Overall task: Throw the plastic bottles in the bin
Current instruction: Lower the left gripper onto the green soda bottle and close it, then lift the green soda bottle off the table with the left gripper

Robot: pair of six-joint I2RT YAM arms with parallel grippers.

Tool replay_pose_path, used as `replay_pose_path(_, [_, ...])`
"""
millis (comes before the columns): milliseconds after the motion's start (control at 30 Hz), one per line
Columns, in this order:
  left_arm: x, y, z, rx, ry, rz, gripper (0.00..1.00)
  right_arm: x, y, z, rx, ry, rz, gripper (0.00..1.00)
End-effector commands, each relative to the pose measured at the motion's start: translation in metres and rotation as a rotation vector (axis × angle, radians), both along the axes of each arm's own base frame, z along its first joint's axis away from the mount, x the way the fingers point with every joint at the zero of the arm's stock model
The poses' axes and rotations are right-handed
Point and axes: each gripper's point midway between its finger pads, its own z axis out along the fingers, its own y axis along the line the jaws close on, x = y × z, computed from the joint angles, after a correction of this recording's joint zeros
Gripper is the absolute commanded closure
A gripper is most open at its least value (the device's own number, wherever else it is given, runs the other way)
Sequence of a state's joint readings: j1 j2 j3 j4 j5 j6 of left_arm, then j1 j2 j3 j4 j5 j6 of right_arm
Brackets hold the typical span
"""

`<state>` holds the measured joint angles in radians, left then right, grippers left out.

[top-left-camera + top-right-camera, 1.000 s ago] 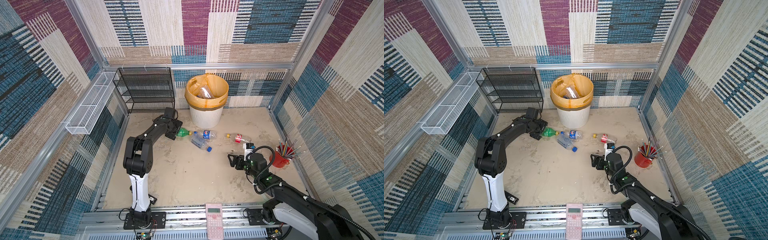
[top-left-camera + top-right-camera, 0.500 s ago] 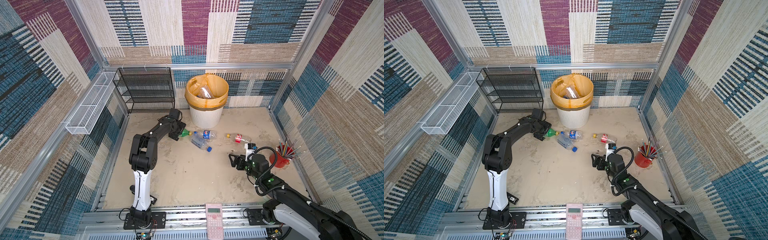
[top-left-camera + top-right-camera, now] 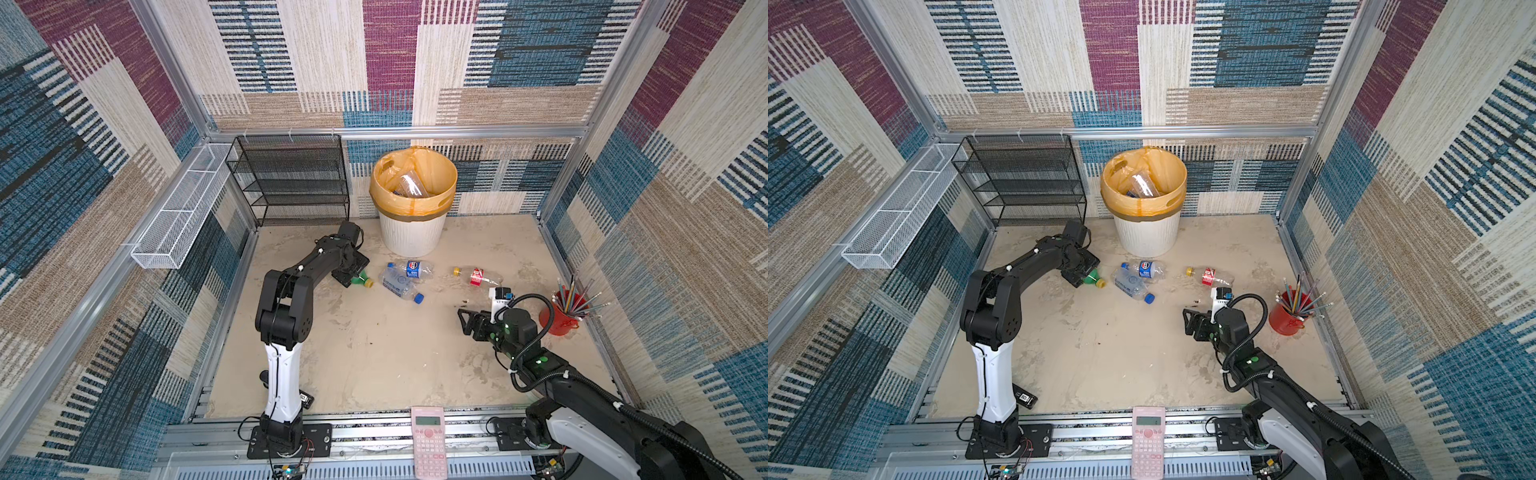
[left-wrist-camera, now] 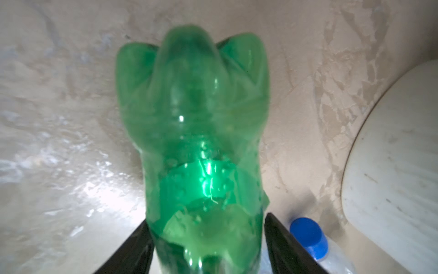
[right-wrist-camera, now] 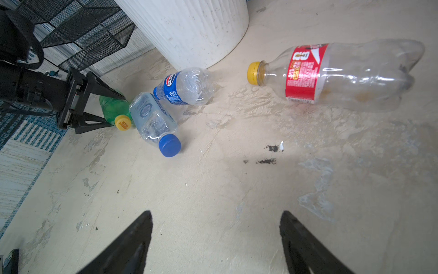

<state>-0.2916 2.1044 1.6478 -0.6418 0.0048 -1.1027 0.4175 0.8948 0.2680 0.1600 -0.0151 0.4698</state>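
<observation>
A green bottle [image 3: 361, 279] with a yellow cap lies on the floor left of the bin [image 3: 411, 239]. My left gripper [image 3: 353, 276] has a finger on each side of its body, closed against it [image 4: 201, 142]. Next to it lie a clear bottle with a blue label [image 3: 409, 269], a clear bottle with a blue cap [image 3: 401, 286] and a red-labelled bottle [image 3: 478, 276]. The white ribbed bin has an orange bag and holds clear bottles [image 3: 409, 183]. My right gripper [image 3: 461, 322] stands open and empty above bare floor [image 5: 216, 213], in front of the red-labelled bottle [image 5: 343, 73].
A black mesh rack [image 3: 291, 178] stands against the back wall left of the bin. A white wire basket [image 3: 183, 212] hangs on the left wall. A red cup of pencils [image 3: 559, 318] sits at the right, close to my right arm. A pink calculator [image 3: 429, 440] lies on the front rail.
My left gripper has slid right along the green bottle and its fingers have narrowed onto it. The right arm has hardly moved.
</observation>
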Motion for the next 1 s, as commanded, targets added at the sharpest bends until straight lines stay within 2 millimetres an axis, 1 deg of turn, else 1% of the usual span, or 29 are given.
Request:
replay_pose_path(0, [-0.017,0.013,0.002,0.099,0.03,-0.131,0.31,0.004,0.0,0.006,0.006,-0.023,-0.01,0.15])
replay_pose_path(67, [-0.026,0.017,0.003,0.131,0.041,-0.199,0.33,0.005,0.0,0.007,0.007,-0.022,-0.009,0.15])
replay_pose_path(167, [-0.041,0.026,-0.003,0.164,0.097,-0.272,0.33,0.005,0.001,0.006,0.012,-0.019,-0.008,0.15])
replay_pose_path(267, [-0.047,0.033,-0.005,0.16,0.107,-0.311,0.3,0.006,0.002,0.006,0.015,-0.019,-0.006,0.16])
replay_pose_path(367, [-0.049,0.039,0.0,0.151,0.089,-0.324,0.27,0.007,0.004,0.005,0.015,-0.008,-0.002,0.16])
replay_pose_path(467, [-0.05,0.047,0.009,0.184,0.088,-0.352,0.23,0.008,0.005,0.006,0.017,-0.007,0.0,0.16])
replay_pose_path(600, [-0.044,0.059,0.019,0.231,0.097,-0.403,0.17,0.01,0.005,0.009,0.018,-0.008,-0.002,0.16])
replay_pose_path(667, [-0.042,0.064,0.017,0.238,0.114,-0.432,0.16,0.01,0.006,0.008,0.017,-0.006,-0.001,0.16])
replay_pose_path(800, [-0.037,0.072,0.007,0.262,0.182,-0.481,0.15,0.012,0.008,0.009,0.02,-0.005,0.003,0.16])
replay_pose_path(967, [-0.029,0.072,0.001,0.271,0.2,-0.504,0.19,0.014,0.01,0.009,0.022,0.0,0.01,0.17])
